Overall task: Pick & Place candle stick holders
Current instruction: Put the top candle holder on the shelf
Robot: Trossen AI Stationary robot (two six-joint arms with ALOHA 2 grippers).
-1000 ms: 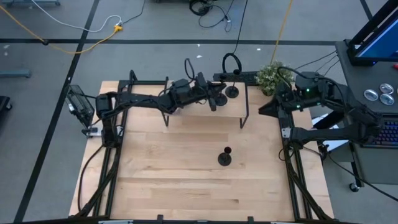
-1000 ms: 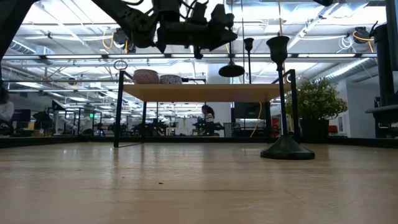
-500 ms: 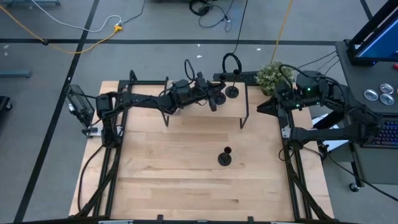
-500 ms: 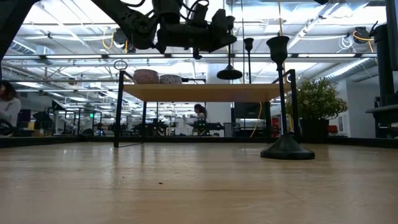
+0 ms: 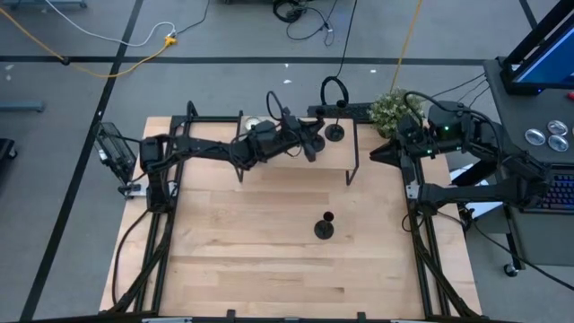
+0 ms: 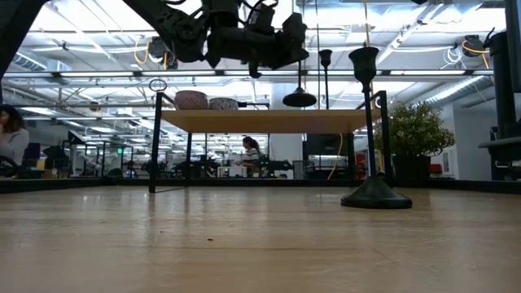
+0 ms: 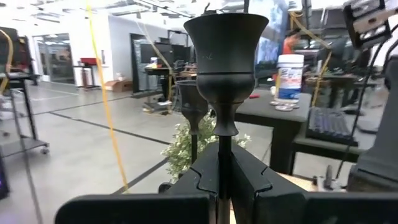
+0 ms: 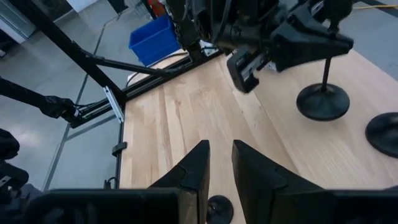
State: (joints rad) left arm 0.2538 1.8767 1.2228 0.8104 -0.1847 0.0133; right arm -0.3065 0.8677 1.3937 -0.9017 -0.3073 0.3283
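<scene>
My left gripper (image 5: 312,144) reaches over a raised wooden shelf (image 5: 278,163) at the table's far side and is shut on one black candle stick holder (image 6: 299,99). Its cup (image 7: 225,43) stands above the fingers. A second holder (image 5: 334,133) stands by its base on the shelf just beyond; it also shows in the left wrist view (image 7: 191,106). A third holder (image 5: 324,228) stands by its disc base on the table's middle right, and it shows close in the low view (image 6: 374,195). My right gripper (image 8: 221,171) is open and empty at the table's far right. My left gripper pinches the holder's thin stem (image 7: 224,163), below the cup, between its two fingers. The fingers come roughly level from the table's left and lie across the stem. The holder stays upright, with its disc base (image 8: 322,101) a little above the shelf top.
Two bowls (image 6: 203,101) stand on the shelf's left part. The shelf stands on thin black legs (image 6: 152,142). A potted plant (image 5: 392,108) stands at the far right corner. Bare wood lies across the near half of the table (image 5: 251,260). People move in the room behind.
My left gripper has gone down a little toward the shelf with the holder. The holder stays upright, and its base now hangs lower, close above the shelf top.
</scene>
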